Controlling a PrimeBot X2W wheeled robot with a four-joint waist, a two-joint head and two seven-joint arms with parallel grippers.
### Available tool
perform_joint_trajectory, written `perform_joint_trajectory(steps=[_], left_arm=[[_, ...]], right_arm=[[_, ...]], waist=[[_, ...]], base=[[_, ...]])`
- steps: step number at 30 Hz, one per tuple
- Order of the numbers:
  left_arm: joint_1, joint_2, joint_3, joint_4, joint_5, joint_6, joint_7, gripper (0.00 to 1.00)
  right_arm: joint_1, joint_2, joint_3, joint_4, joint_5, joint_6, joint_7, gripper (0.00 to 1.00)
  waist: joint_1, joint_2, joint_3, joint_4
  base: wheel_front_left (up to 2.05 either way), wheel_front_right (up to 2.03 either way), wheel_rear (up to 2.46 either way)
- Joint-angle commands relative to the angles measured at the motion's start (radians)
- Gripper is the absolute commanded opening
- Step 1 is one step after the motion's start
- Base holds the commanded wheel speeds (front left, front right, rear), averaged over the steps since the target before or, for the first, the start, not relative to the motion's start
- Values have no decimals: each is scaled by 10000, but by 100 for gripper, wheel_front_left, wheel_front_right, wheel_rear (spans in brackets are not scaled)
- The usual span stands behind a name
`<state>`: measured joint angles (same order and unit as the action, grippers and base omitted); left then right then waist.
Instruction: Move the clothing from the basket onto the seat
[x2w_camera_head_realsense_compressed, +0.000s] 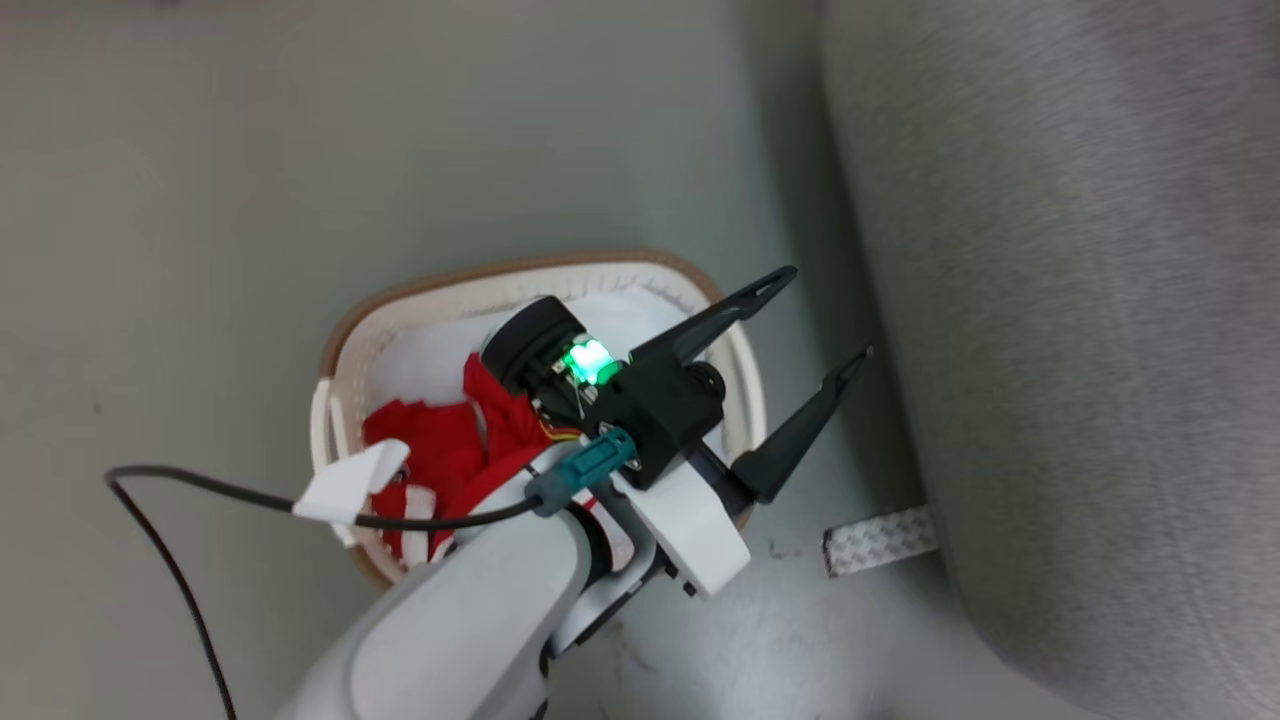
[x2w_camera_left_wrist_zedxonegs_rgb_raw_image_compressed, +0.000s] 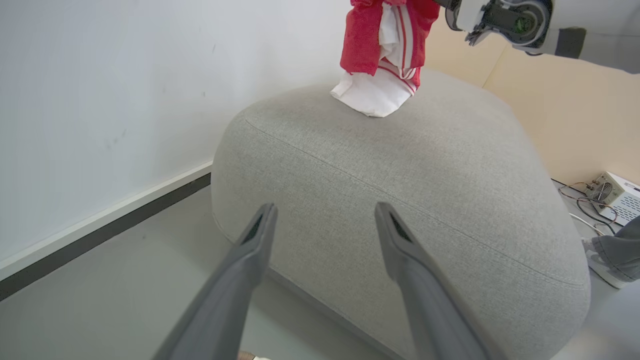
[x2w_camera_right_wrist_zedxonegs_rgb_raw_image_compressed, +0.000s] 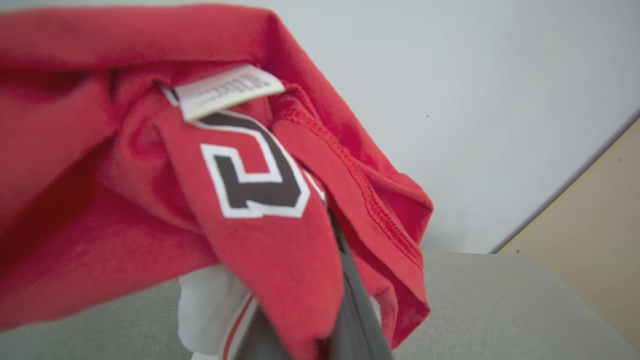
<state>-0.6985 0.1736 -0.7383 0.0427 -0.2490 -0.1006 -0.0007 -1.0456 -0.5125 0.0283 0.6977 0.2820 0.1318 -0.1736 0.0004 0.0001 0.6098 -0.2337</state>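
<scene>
The cream basket with its brown rim stands on the floor, and red clothing with white stripes lies inside it. My left gripper hangs open and empty past the basket's right rim, its fingers pointing at the grey seat. A second red garment hangs over the seat, its white lower end touching the cushion's top. My right gripper is shut on this garment. Fabric with a white label drapes over its dark finger.
A white pad lines the basket. A black cable trails from my left arm. A silver tape strip marks the floor beside the seat. A white box with wires and a person's shoe are beyond the seat.
</scene>
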Motion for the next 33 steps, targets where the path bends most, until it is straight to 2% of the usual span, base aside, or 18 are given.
perform_joint_trajectory(steps=[1,8,9,10,11,12,17,23,33], left_arm=[[-216,96,91,-88,104,12,-81,100],[-315,196,394,-21,-94,146,-455,100],[-286,203,432,17,-128,186,-517,100],[-242,211,479,52,-163,203,-582,100],[-189,228,519,84,-202,232,-633,100],[-137,262,569,129,-224,277,-684,100],[242,560,822,346,-331,515,-990,100],[1061,885,1225,616,-657,878,-1335,100],[2596,1123,1854,1016,-1186,1571,-2233,100]], right_arm=[[-449,-250,-409,176,-496,-21,-58,0],[-901,-241,-2431,1320,-1862,-21,-93,0],[-789,-187,-2742,1515,-2074,-21,-161,7],[-640,-86,-2982,1706,-2278,-21,-224,29],[-505,22,-3172,1834,-2445,-21,-295,69],[-402,55,-3322,1929,-2689,-21,-371,100],[204,568,-3509,1906,-3313,-21,-705,100],[1445,1025,-3419,1400,-3380,-21,-856,100],[3926,2029,-2747,-477,-3195,-22,-912,100]], waist=[[-4,-1,1176,797],[-4,-1,1613,1166],[-4,-1,1587,1197],[-4,-1,1532,1219],[-4,-1,1458,1228],[-4,-1,1369,1224],[-4,-1,742,1053],[-4,-1,-442,881],[-4,-1,-2732,909]], base=[[0,0,0],[0,0,0],[0,0,0],[0,0,0],[0,0,0],[0,0,0],[0,0,0],[0,0,0],[0,0,0]])
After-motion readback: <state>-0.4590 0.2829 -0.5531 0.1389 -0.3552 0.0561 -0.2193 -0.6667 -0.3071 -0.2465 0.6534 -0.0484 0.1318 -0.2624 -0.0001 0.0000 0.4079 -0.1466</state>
